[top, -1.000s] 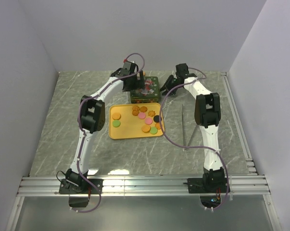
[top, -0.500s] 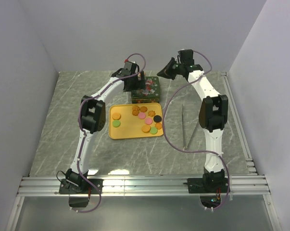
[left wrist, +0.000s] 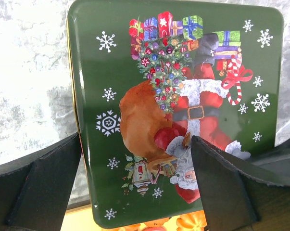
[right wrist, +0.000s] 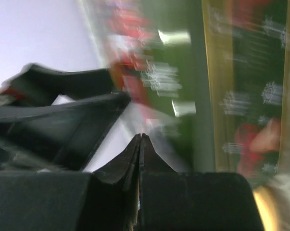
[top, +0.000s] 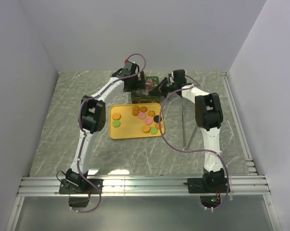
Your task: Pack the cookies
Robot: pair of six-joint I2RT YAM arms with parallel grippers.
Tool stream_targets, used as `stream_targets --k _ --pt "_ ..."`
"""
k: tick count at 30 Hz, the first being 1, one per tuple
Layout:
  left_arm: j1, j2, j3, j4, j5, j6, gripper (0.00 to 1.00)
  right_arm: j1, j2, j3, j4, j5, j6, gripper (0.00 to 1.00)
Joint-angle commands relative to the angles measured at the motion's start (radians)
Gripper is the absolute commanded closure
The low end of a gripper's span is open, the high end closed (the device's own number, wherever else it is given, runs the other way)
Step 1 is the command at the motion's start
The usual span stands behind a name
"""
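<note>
Top, left-wrist and right-wrist views of the packing station. The cookies (top: 145,120) lay loose in a single layer on a yellow tray (top: 128,132) at the middle of the table (top: 63,120), most of them crowded toward its right half and two apart at the left. Just beyond the tray stood a green Christmas tin (left wrist: 183,96), its lid on.

The left tool (left wrist: 135,185) hung above the left end of the tin with its jaws spread wide and nothing held. The right tool (right wrist: 141,139) was at the right side of the tin, jaws pressed tip to tip with nothing between them. Whether it touched the tin could not be told, as its wrist view was blurred.

The cookies appeared small, light and stiff, and probably smooth enough to slip. Each would best be pinched across its rim, jaws brought down close to the tray. Lying so near one another, neighbours could be nudged.
</note>
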Motion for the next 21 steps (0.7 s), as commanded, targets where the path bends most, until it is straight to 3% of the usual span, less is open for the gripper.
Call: stream_targets --k 1,13,21 --pt "-0.030 0.029 -0.040 -0.126 -0.024 0.055 0.02 -0.014 0.002 -0.052 -0.012 0.024 -0.038 1.00" --pt "-0.030 0.011 -0.030 -0.133 -0.035 0.055 0.00 -0.020 0.003 -0.032 -0.116 0.087 -0.085 1.00" --pt "-0.020 -0.081 -0.074 -0.122 -0.085 0.044 0.01 -0.027 -0.004 -0.067 -0.119 0.093 -0.092 1.00"
